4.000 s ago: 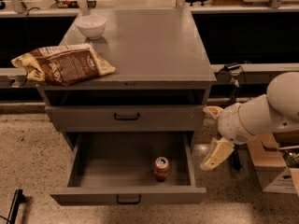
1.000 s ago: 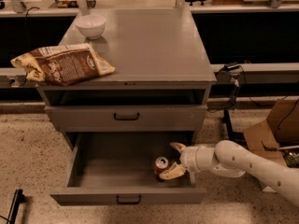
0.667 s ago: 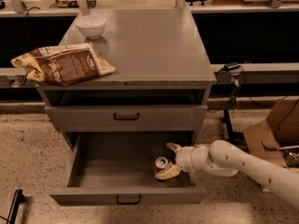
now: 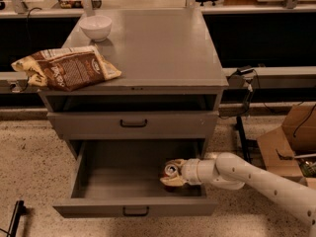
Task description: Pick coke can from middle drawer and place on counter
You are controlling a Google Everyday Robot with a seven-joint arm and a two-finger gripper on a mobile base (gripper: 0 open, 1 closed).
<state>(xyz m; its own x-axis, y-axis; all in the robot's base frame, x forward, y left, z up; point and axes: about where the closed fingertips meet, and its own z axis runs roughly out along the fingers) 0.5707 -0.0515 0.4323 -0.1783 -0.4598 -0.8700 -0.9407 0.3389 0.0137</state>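
The middle drawer (image 4: 89,181) is pulled open below the shut upper drawer front (image 4: 133,124). The coke can (image 4: 171,171), red with a silver top, stands on the drawer floor near its right front. My gripper (image 4: 173,173) reaches into the drawer from the right on a white arm. Its tan fingers (image 4: 171,182) sit on either side of the can. The can still rests on the drawer floor. The counter (image 4: 158,43) is the grey cabinet top above.
A white bowl (image 4: 96,26) stands at the counter's back left. A brown-and-yellow chip bag (image 4: 66,72) lies on its front left edge. A cardboard box (image 4: 289,137) and cables lie on the floor to the right of the cabinet.
My gripper moved from outside the cabinet's right side into the drawer. Its fingers went around the can and closed in on it. The can has not moved.
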